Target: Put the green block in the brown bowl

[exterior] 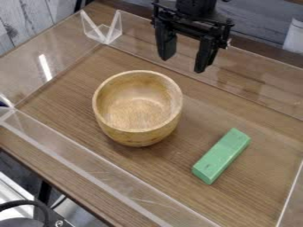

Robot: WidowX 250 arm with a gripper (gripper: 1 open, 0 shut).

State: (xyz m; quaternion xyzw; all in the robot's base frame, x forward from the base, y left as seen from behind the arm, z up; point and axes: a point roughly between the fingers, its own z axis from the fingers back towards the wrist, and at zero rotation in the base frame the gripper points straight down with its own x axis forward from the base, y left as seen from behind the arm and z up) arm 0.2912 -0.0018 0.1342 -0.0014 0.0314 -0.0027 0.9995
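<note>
I'm watching the claw (185, 53) hanging with its fingers spread wide and pointing down, gripping nothing. The brown bowl (138, 106) is sitting on the wooden worktop (71, 80) below and left of the claw, upright. The green block (222, 155) is lying flat well below the claw, right of the bowl, apart from it.

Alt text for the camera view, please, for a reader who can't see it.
A green block lies flat on a wooden table, to the right of an empty brown bowl and apart from it. A black pincer hangs open above the table behind them, holding nothing; clear plastic walls enclose the area.
</note>
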